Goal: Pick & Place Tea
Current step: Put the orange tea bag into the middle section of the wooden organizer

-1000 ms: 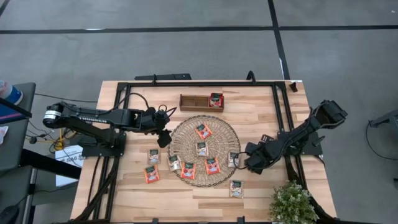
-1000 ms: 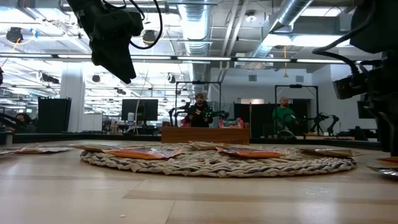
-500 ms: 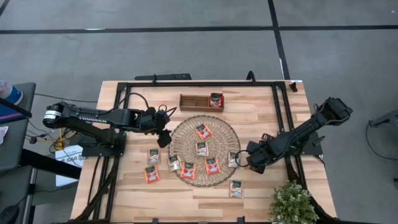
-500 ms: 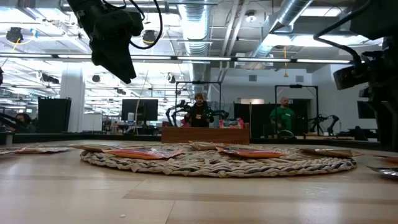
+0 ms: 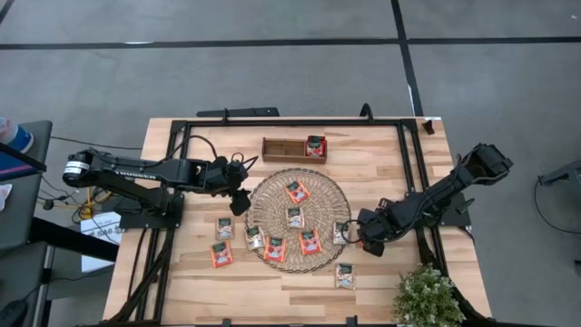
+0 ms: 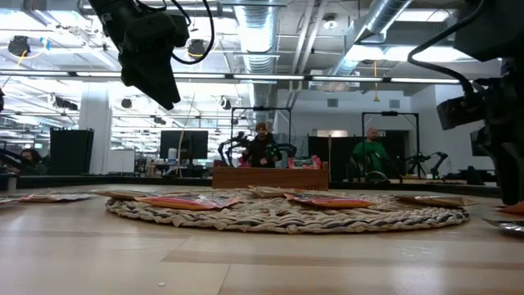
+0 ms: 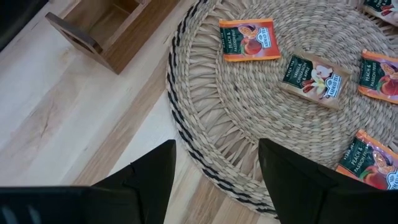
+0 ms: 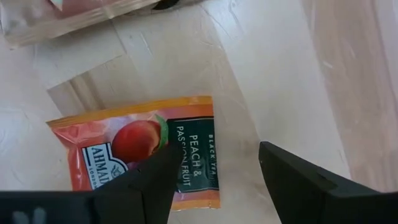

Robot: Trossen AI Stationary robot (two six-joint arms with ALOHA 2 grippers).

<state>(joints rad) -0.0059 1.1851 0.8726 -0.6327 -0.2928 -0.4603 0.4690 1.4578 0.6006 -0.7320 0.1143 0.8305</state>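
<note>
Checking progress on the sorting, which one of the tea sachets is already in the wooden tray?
Only the red sachet in the right-end compartment of the wooden tray; every other sachet lies on the woven mat or the bare table.

The big round woven straw mat [image 5: 298, 219] fills the middle of the wooden table [image 5: 381, 168]. Small flat tea packets [image 5: 294, 217] lie on it and beside it. The long brown wooden box [image 5: 293, 148] blocks the far side. A leafy green plant [image 5: 427, 298] sits in the near right corner. Bare wood runs between box and mat.

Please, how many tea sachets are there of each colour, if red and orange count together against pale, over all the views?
Red or orange sachets: 6, the last below the right gripper and shown only in its wrist view
Pale sachets: 5
Total: 11
</note>
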